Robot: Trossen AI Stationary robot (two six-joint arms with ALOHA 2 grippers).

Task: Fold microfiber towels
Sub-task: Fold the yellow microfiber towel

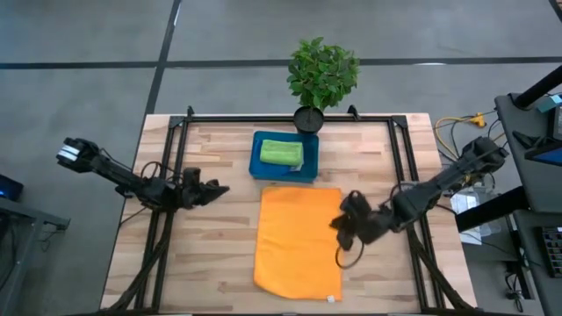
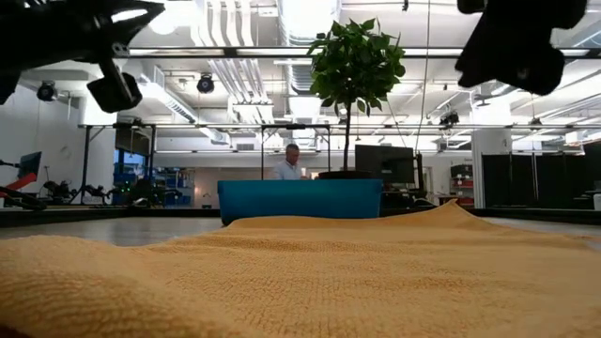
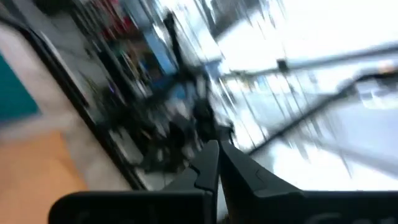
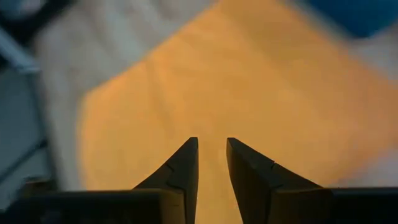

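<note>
Right wrist view, orange towel (image 4: 217, 93) beneath parted fingers (image 4: 180, 171)

a towel (image 1: 297, 241) is lying spread on the table (image 1: 211, 254), a tray (image 1: 283, 167) sitting just behind it holding a folded towel (image 1: 281, 153), a potted plant (image 1: 321, 77) standing behind the tray.

This is a robotics lab in an open industrial hall. A wooden table (image 1: 211, 246) stands on grey concrete floor at the centre; beyond it at twelve o'clock run exposed ceiling ducts (image 2: 230, 42), strip lights, monitors (image 2: 380, 160) and a seated person (image 2: 289, 164).
</note>
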